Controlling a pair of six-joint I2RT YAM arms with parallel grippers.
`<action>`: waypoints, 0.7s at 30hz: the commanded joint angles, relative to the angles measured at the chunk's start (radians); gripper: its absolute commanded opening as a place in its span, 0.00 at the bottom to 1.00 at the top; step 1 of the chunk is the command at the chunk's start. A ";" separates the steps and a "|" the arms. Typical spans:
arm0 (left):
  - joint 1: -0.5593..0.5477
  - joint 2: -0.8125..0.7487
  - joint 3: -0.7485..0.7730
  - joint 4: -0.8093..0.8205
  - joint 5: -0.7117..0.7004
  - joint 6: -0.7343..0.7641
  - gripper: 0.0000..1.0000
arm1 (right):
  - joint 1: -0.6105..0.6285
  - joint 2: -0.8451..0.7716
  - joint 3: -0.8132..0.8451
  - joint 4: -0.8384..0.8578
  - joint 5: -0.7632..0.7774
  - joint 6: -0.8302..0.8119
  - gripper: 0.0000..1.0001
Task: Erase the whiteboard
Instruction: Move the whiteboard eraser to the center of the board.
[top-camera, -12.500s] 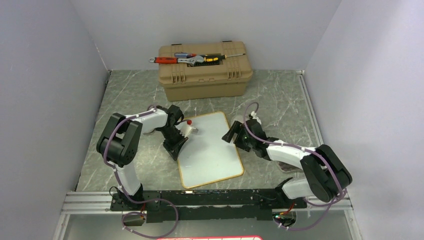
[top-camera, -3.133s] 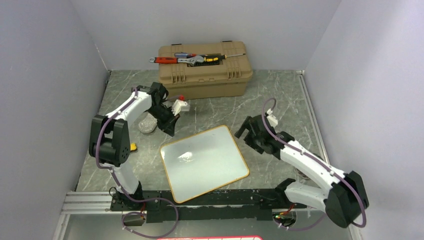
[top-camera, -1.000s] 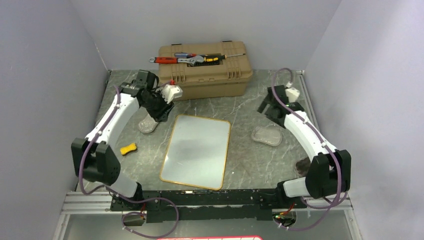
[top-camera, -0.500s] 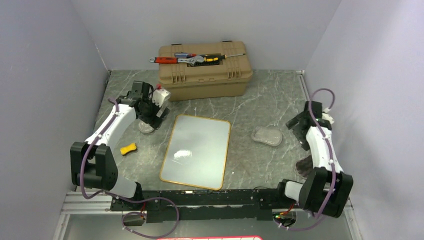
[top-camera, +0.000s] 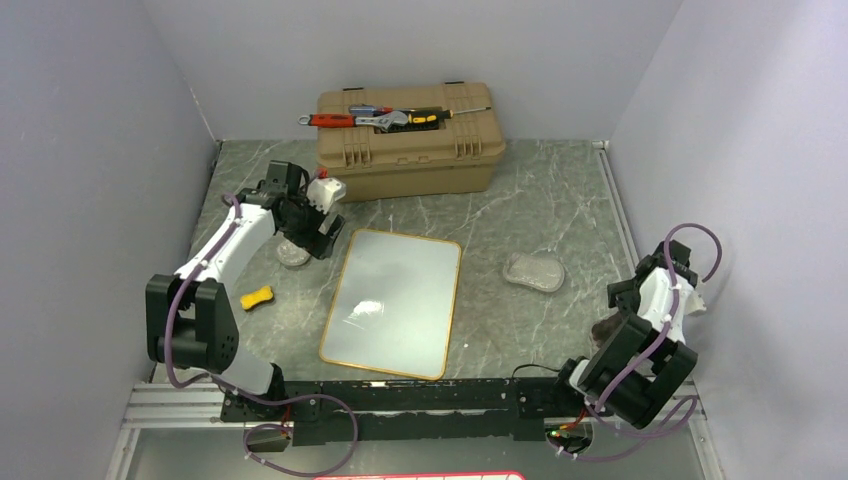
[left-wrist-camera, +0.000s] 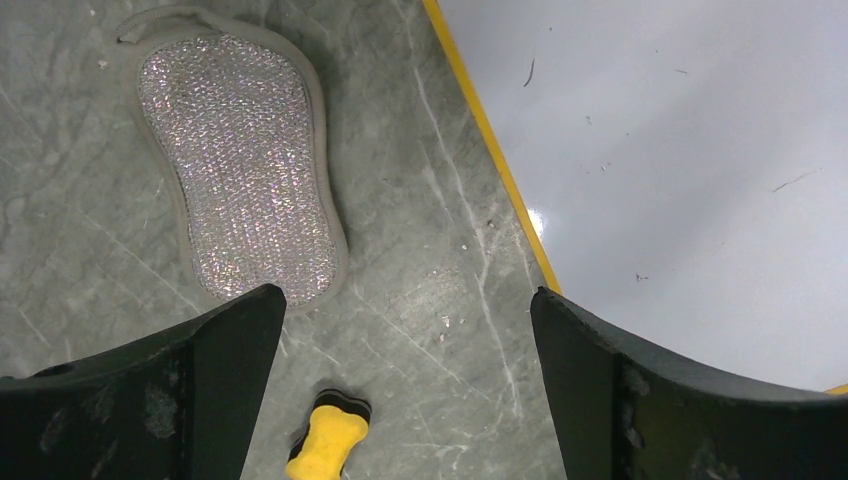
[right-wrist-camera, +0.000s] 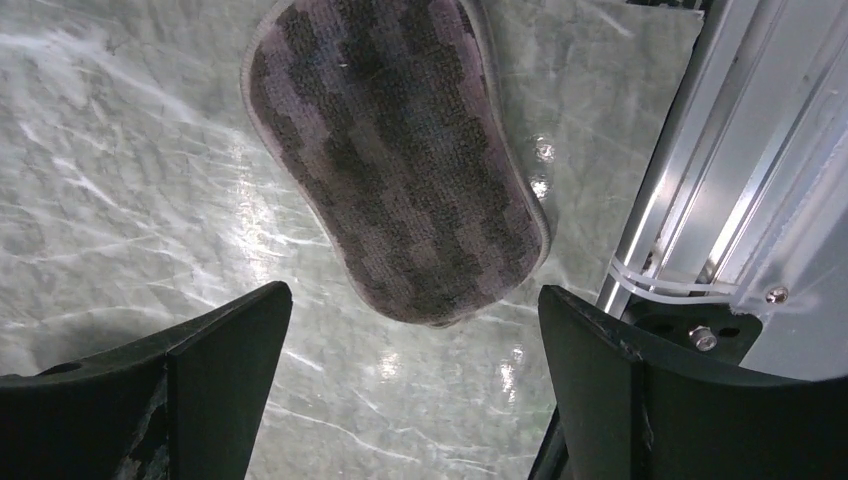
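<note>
Two-arm scene at the close of a wiping cycle; within the last second the right gripper (right-wrist-camera: 410, 310) has swung from the far side of the grey marbled table (left-wrist-camera: 440, 250) back towards its own base, and the left gripper (left-wrist-camera: 400, 340) has drawn a little nearer from the tan toolbox (top-camera: 408, 150); both now stand with jaws spread wide and nothing between them; a silver glittery oval scrubbing pad (left-wrist-camera: 240, 170) lies on the table ahead of the left gripper's left finger, a small yellow bone-shaped sponge (left-wrist-camera: 328, 440) just below its jaws, and a dark striped oval cloth pad (right-wrist-camera: 400, 150) directly beneath the right gripper; with every wiping tool released and both arms retreating, the erasing is judged complete or very nearly so; the glossy white rectangular whiteboard with rounded corners and thin yellow-orange rim (top-camera: 392, 302) lies flat, just beside the left gripper on the side of its right finger and well apart from the right gripper, unmoved over that second; its surface reads almost bare, showing only a few faint short dark flecks and a glare patch
</note>
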 joint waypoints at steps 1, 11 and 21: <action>-0.003 -0.016 0.024 -0.004 0.054 -0.007 0.99 | -0.002 0.001 0.004 0.036 0.020 0.019 0.99; -0.002 0.009 0.071 -0.024 0.002 -0.003 0.98 | 0.006 0.132 -0.147 0.165 -0.014 0.058 0.91; 0.000 0.017 0.090 -0.032 -0.033 -0.003 0.98 | 0.360 0.062 -0.229 0.318 -0.206 0.260 0.49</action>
